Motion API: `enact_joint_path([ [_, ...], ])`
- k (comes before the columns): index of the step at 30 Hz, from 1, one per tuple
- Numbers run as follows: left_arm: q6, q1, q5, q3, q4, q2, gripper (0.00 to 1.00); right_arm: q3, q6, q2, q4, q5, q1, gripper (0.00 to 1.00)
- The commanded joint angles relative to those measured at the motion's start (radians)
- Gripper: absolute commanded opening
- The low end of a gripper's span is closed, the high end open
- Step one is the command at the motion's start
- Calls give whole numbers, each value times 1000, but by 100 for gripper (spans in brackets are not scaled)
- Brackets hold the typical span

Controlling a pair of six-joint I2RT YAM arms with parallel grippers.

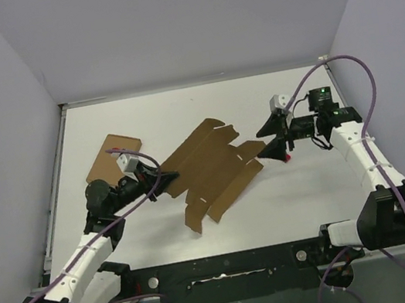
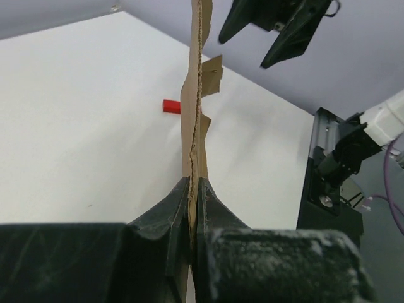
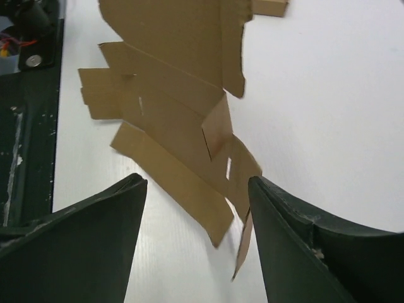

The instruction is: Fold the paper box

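paper box [image 1: 212, 169], diagonal — near-left to far-right

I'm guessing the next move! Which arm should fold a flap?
Right, probably: the right gripper is open by the paper box, while the left gripper is shut on its other edge.

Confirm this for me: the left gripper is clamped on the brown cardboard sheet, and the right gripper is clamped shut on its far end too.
Wrong about the right gripper. The left gripper is indeed clamped on the paper box, but the right gripper is open, its jaws standing wide apart over the far end without pinching it. The right wrist view shows this.
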Motion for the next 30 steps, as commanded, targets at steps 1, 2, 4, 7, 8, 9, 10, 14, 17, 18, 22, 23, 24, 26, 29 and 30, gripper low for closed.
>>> enact_joint_path([
  [1, 42, 26, -88, 43, -131, 8, 0, -14, 175, -64, 157, -22, -101, 66],
  [2, 43, 33, -101, 50, -155, 16, 0, -30, 242, -68, 200, 1, -113, 66],
  [4, 40, 43, -119, 56, -187, 26, 0, -69, 320, -67, 281, 88, -128, 65],
  [7, 28, 55, -149, 52, -213, 26, 0, -99, 335, -26, 318, 145, -130, 57],
  [8, 26, 57, -160, 50, -219, 24, 0, -97, 298, -3, 294, 130, -128, 50],
  [9, 22, 59, -170, 49, -228, 21, 0, -89, 255, 22, 255, 122, -123, 41],
  [10, 20, 62, -182, 49, -240, 16, 0, -71, 216, 58, 204, 125, -101, 32],
  [14, 9, 74, -225, 42, -263, 7, 0, -48, 132, 132, 139, 262, 11, 18],
  [17, 0, 81, -240, 37, -278, 3, 0, -50, 107, 176, 137, 386, 74, 14],
  [18, -2, 83, -244, 36, -281, 1, 0, -46, 103, 190, 134, 413, 82, 13],
  [22, -6, 90, -250, 29, -282, -1, 0, -55, 91, 220, 148, 540, 119, 13],
  [23, -8, 91, -249, 30, -282, -1, 0, -60, 89, 225, 160, 565, 128, 13],
  [24, -8, 93, -246, 30, -281, 2, 0, -66, 91, 230, 173, 586, 145, 13],
  [26, -11, 94, -240, 30, -275, 4, 0, -71, 95, 248, 191, 630, 174, 12],
  [29, -15, 93, -232, 30, -273, 11, 0, -71, 122, 281, 233, 715, 209, 12],
  [30, -16, 93, -230, 30, -271, 11, 0, -70, 135, 290, 249, 744, 216, 12],
])
